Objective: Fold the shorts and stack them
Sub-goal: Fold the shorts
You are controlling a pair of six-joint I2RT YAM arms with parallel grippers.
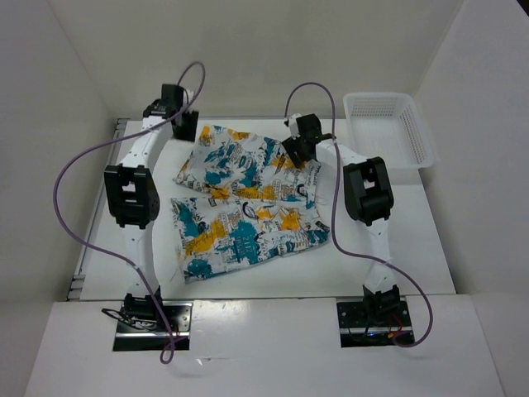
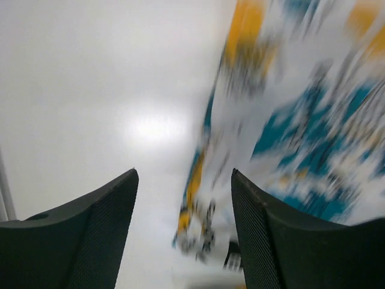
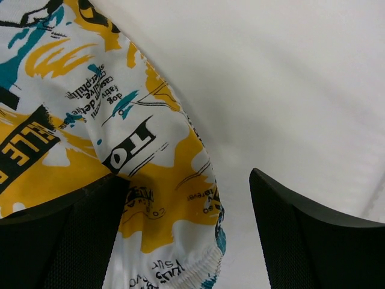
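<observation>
One pair of printed shorts lies on the white table. The far leg lies spread and rumpled; the near leg lies flat in front of it. My left gripper (image 1: 185,126) is open over the far leg's left corner; its wrist view shows the blurred cloth edge (image 2: 204,211) between the fingers (image 2: 271,241). My right gripper (image 1: 297,149) is open over the far side's right end; its wrist view shows the elastic waistband corner (image 3: 192,265) between the open fingers (image 3: 301,235), not clamped.
A white plastic lattice basket (image 1: 388,124) stands at the back right of the table. White walls close in the table on the left, back and right. The arm bases sit at the near edge.
</observation>
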